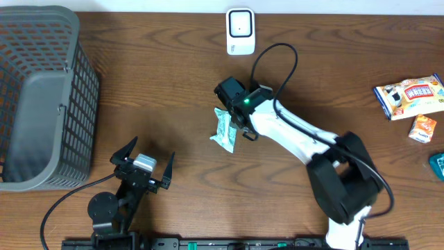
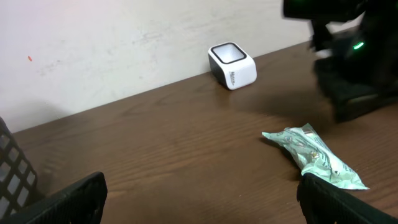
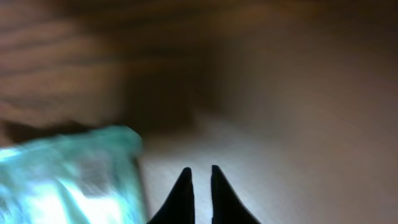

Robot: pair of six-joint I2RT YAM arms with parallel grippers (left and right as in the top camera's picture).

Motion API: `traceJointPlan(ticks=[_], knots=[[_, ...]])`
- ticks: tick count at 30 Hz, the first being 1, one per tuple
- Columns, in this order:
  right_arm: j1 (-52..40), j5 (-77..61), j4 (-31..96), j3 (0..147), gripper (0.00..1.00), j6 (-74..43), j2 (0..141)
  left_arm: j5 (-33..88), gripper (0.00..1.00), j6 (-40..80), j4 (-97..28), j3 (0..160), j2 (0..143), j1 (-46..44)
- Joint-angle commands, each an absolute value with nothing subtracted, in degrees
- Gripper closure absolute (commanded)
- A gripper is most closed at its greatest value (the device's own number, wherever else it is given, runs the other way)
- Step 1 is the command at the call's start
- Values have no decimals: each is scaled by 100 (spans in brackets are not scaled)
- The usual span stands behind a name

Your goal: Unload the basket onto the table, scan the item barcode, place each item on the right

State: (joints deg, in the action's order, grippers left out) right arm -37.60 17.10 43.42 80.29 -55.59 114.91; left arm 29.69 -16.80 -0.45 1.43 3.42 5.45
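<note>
Overhead and the left wrist view show the basket (image 1: 82, 87); both wrist views catch the packet (image 2: 316, 158).

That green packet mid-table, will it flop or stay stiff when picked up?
Probably floppy: the green packet looks like thin, crinkled film with a pinched end. Likely light, being so slim. Lying flat on the table, it should slide rather than roll if pushed.

readable text: none | white scanner (image 2: 232, 65): small dark mark on its side, too small to read | green packet (image 1: 225, 129), just in front of scanner: print blurred | snack bag (image 1: 409, 96), far right of scanner: red band with pale lettering, illegible | orange box (image 1: 422, 128), far right of scanner, beside the bag: print unreadable
</note>
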Motion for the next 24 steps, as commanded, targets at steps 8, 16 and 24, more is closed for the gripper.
traceJointPlan(ticks=[8, 16, 24], knots=[[-3739, 1186, 3524, 8119, 99, -4152, 11708, 3044, 2, -1756, -235, 23, 322, 521], [-3776, 790, 4257, 8576, 99, -4178, 10643, 3046, 2, -1754, -235, 23, 322, 521], [-4095, 600, 4010, 8462, 99, -4399, 11275, 3044, 2, -1756, -235, 23, 322, 521]])
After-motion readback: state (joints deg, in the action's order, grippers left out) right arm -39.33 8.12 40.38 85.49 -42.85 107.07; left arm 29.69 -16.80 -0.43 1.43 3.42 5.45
